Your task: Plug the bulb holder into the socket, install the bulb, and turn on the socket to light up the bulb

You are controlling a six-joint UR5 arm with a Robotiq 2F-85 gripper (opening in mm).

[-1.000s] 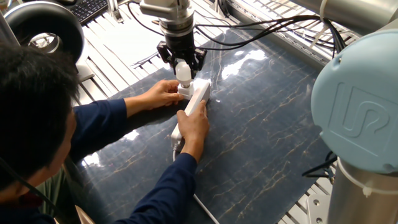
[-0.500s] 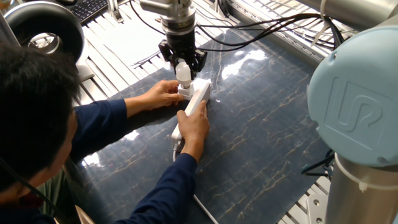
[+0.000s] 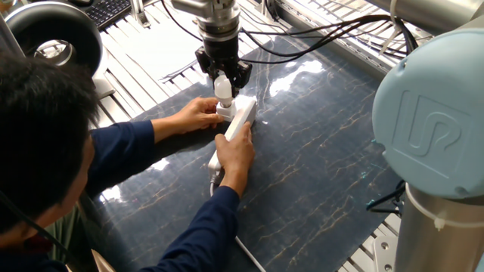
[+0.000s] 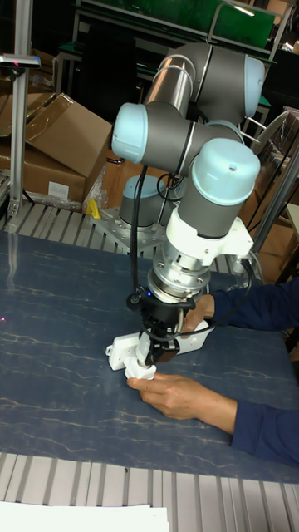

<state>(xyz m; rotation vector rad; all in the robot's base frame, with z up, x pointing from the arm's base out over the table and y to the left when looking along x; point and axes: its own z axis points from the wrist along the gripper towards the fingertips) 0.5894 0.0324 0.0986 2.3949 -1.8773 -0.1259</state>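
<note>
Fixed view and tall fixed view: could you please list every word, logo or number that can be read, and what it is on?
"UR": embossed logo on the light-blue joint cap of the arm, fixed view.
Keyboard: key legends too small to read.
Label on the cardboard box, tall fixed view: too small to read.
Socket and bulb: no marking legible.
</note>
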